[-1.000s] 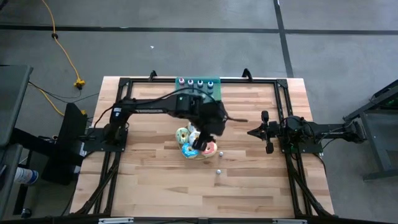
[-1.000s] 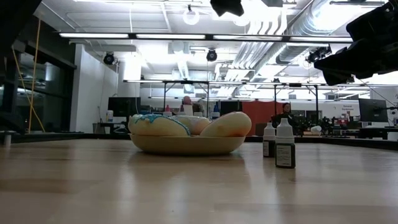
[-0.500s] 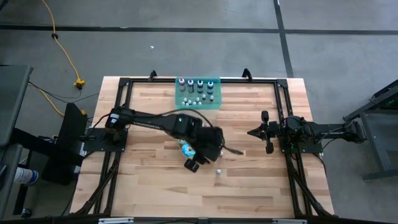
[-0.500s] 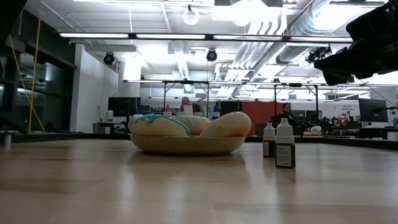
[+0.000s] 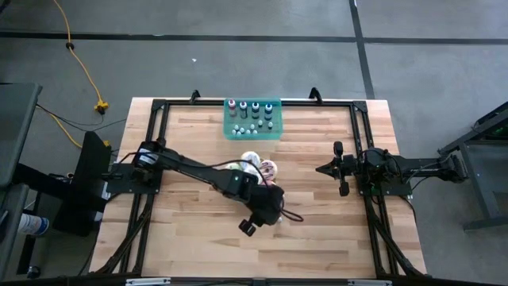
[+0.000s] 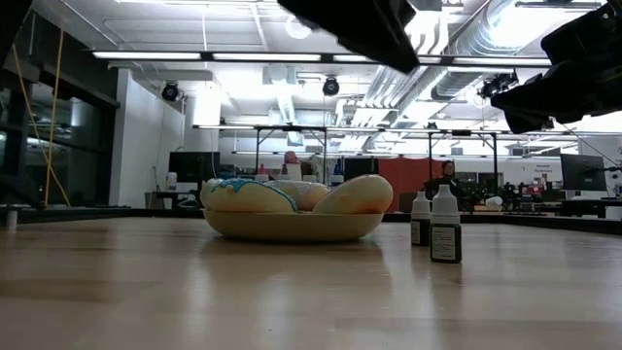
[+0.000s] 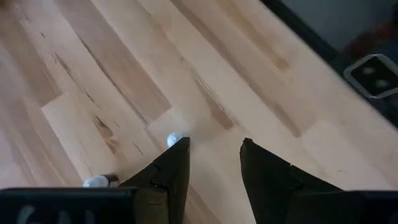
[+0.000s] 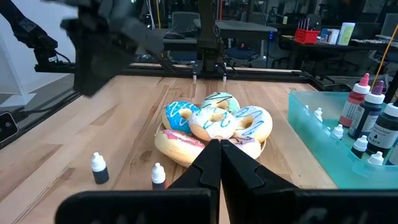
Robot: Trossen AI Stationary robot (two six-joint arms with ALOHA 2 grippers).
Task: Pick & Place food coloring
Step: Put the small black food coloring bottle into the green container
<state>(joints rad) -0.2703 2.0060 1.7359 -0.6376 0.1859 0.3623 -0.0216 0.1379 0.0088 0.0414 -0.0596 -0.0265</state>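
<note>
Your left gripper (image 7: 211, 158) hangs over the bare worktop (image 5: 190, 238) toward five o'clock of the donut bowl (image 5: 255, 169), its fingers (image 7: 174, 165) parted with a clear gap and nothing between them. In the left wrist view, one white-capped bottle (image 7: 173, 139) shows just past a fingertip and a second bottle (image 7: 99, 181) lies a little off to the side; neither is gripped yet.

Those are the two loose bottles of food coloring standing on the worktop near the bowl: the low view shows them upright side by side, the nearer bottle (image 6: 446, 236) in front of the farther bottle (image 6: 420, 223), and the right wrist view shows them well apart from the teal tray (image 8: 323, 149).

That tray (image 5: 252, 119) sits at twelve o'clock on the worktop and already holds a row of taller bottles (image 5: 255, 106) with several small ones in front. So most of the job looks done, and by this reading two bottles are left to collect and carry across to the tray.

Your right gripper (image 8: 220, 155) waits at three o'clock, pointed inward toward the donuts (image 8: 214, 121), its fingers pressed together on nothing.

For the next move, you will likely need to bring the left gripper down around one cap without tipping the neighbour.
</note>
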